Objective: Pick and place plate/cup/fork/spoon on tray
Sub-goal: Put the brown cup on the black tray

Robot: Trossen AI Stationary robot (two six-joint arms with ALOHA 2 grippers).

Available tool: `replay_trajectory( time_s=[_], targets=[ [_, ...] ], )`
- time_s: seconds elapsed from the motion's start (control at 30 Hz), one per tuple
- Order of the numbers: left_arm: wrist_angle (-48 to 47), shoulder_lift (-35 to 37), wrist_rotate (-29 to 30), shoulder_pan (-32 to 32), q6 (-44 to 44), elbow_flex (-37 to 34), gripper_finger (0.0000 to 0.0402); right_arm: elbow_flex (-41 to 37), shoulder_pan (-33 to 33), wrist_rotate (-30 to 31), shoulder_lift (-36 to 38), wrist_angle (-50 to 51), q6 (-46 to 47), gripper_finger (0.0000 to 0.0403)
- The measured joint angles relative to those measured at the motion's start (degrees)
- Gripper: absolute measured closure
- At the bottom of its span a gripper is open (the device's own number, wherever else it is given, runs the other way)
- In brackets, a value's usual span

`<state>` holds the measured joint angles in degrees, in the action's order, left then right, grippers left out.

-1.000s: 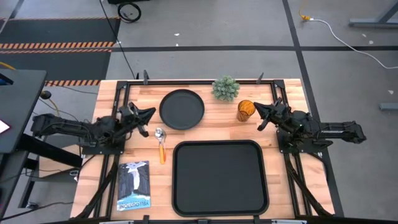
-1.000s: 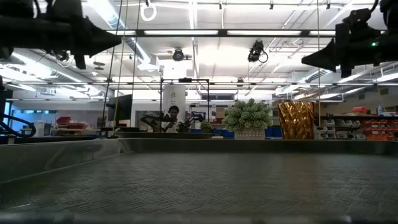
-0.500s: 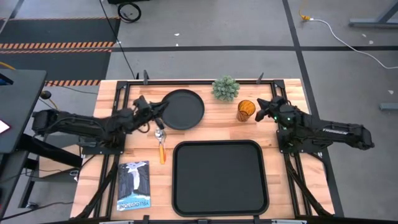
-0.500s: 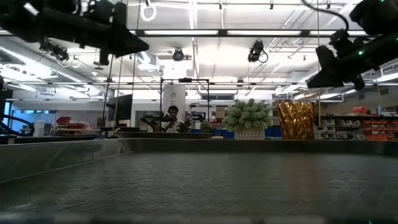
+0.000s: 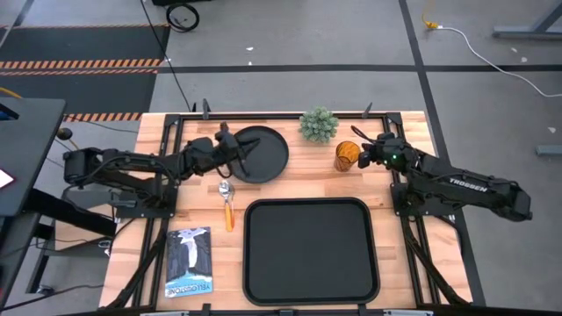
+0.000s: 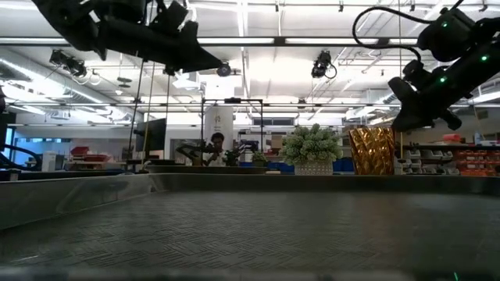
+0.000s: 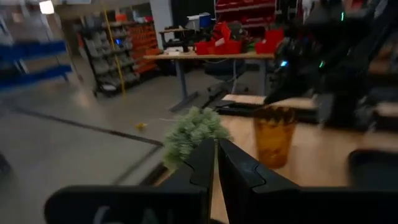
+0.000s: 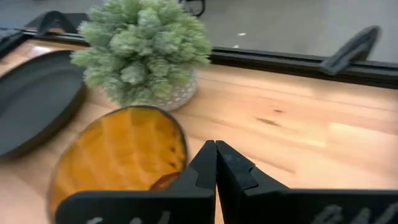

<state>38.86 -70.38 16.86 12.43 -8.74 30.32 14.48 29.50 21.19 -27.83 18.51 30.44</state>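
The round black plate [image 5: 262, 156] lies flat at the table's far middle. The amber cup [image 5: 347, 155] stands upright to its right; it also shows in the right wrist view [image 8: 121, 155]. The spoon [image 5: 227, 200] lies flat in front of the plate. The black tray [image 5: 310, 250] lies at the near middle. The fork lies right against the spoon. My left gripper [image 5: 246, 146] is shut and hovers over the plate's left part. My right gripper [image 5: 360, 146] is shut, tipped down, just right of the cup's rim and a little above it [image 6: 408, 119].
A small green plant [image 5: 318, 125] stands at the far edge between plate and cup. A booklet [image 5: 189, 261] lies at the near left, beside the tray. Black frame rails run along the table's edges. Bare wood shows to the right of the tray.
My left gripper has reached toward the table's right, from beside the spoon to over the plate's left part. My right gripper has come down and tipped its fingers downward. Plate, cup, spoon and tray have stayed where they were.
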Motion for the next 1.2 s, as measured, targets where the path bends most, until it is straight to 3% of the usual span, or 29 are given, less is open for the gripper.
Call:
replay_trajectory(
  time_s=[0.13, 0.33, 0.43, 0.63, 0.83, 1.0, 1.2],
  targets=[
    [-0.12, -0.12, -1.32, -0.16, -8.9, 0.04, 0.0372, 0.0, 0.84, -2.46, -0.68, -1.43, -0.03, 0.0396],
    [0.01, -0.12, -14.64, -0.03, -21.85, 0.05, 0.0373, 0.0, 2.12, -9.33, -0.72, -1.74, -0.81, 0.0396],
    [2.01, -0.12, -15.42, 0.22, -27.3, 0.05, 0.0376, 0.02, 2.25, -9.33, -0.72, 0.38, 1.91, 0.0396],
    [3.59, -0.56, -15.71, 1.92, -12.77, 0.07, 0.0377, 0.04, 2.25, -2.79, -1.0, 2.49, -1.96, 0.0396],
    [10.83, -8.74, -17.88, 2.93, -3.8, 2.15, 0.0377, -0.28, 2.9, -0.78, -3.96, 2.08, -5.43, 0.0396],
    [-4.66, -17.93, -17.92, 3.19, 0.92, 13.94, 0.0377, -0.33, 2.99, -0.52, -6.77, 0.6, -3.89, 0.0396],
    [-22.94, -26.49, -18.83, 3.16, -1.83, 29.64, 0.0376, -0.35, 2.99, -0.59, -8.98, -2.45, -4.33, 0.0396]
  ],
)
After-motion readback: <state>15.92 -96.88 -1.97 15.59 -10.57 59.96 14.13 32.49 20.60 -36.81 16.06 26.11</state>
